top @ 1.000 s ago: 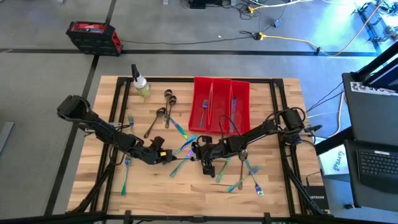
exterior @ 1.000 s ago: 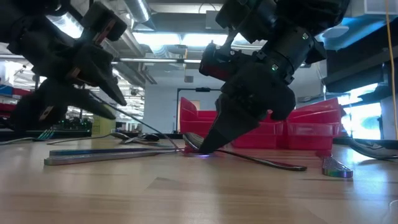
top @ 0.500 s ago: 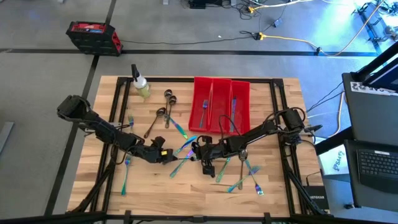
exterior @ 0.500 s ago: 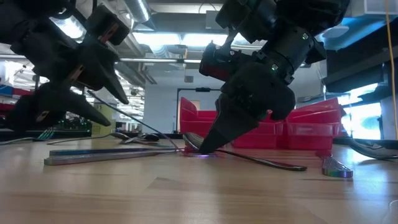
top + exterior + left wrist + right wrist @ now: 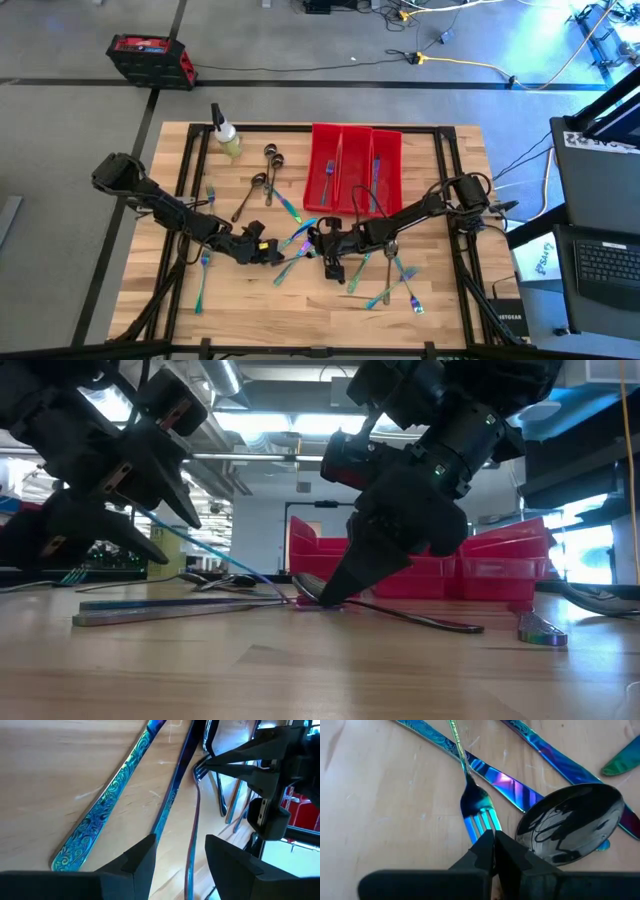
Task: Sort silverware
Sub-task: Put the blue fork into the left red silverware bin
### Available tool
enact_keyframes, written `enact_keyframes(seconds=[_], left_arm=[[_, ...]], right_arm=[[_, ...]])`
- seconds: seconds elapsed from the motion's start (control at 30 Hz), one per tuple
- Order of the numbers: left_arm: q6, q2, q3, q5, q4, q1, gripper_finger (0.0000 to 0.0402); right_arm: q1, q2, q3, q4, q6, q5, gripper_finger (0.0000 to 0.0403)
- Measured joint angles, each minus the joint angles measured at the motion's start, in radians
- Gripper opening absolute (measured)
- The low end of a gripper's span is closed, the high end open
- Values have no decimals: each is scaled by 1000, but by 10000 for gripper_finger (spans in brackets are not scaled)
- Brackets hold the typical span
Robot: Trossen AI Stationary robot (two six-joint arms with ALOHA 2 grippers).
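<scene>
High view showed the worktop [image 5: 440, 300] from above, with loose silverware [image 5: 395, 280] scattered over its middle and front. At the left, one fork [image 5: 202, 285] lay alone near the front edge. Just right of it the left tool [image 5: 272, 252] sat low over the wood, its fingers [image 5: 132, 865] apart with a thin iridescent handle [image 5: 192, 835] running between them; whether it was gripped could not be told. A broad teal knife [image 5: 107, 810] lay flat beside that handle. Farther right, the right tool [image 5: 328, 268] had its tip down on the worktop, fingers together, pinching the tines of a blue fork [image 5: 477, 817]. A dark spoon [image 5: 570, 825] lay just right of that fork, not touching it. Behind them stood the red bins [image 5: 355, 168], holding a few pieces. A spray bottle [image 5: 226, 135] stood at the back left corner.
</scene>
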Motion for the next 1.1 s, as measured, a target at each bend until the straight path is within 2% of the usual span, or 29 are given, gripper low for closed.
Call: enact_keyframes(seconds=[0.4, 0.7, 1.1], left_arm=[[31, 0, 0, -6, -1, 8, 157], [37, 0, 0, -48, -3, 11, 157], [67, 0, 0, -48, -3, 50, 157]], right_arm=[[1, 0, 0, 1, 40, -54, 0], [6, 0, 0, 1, 41, -53, 0], [6, 0, 0, 1, 40, -43, 0]])
